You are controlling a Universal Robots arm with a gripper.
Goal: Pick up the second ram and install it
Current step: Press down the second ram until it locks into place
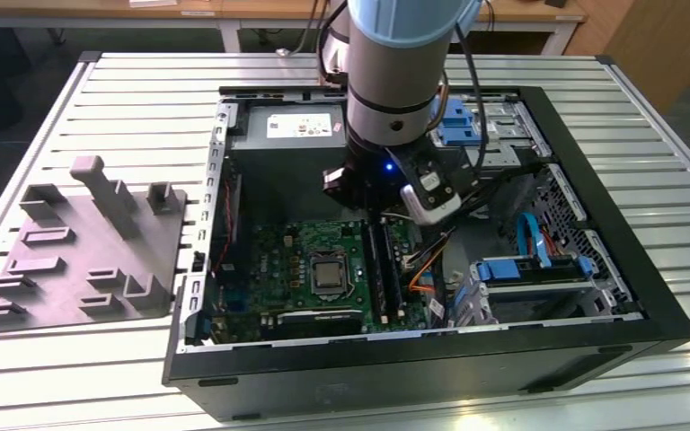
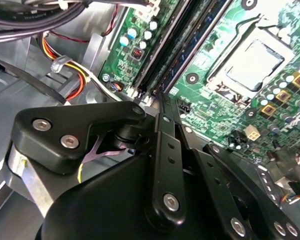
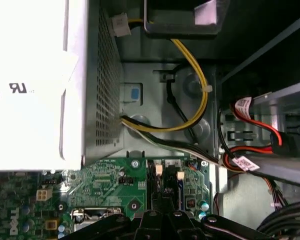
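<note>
Hovers low over motherboard (image 1: 276, 260) with gripper (image 1: 375, 214) at slot end nearest power supply (image 1: 291, 135), clenched shut; second ram (image 1: 376, 265) apparently upright along slot beneath, so press straight down, evenly, without tilting.

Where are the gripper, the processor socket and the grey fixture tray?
gripper (image 1: 375, 211), exterior view, at its tip over the memory slots.
processor socket (image 2: 254, 65), second wrist view, on its metal cover.
grey fixture tray (image 1: 75, 269), exterior view, on its flat base.
</note>
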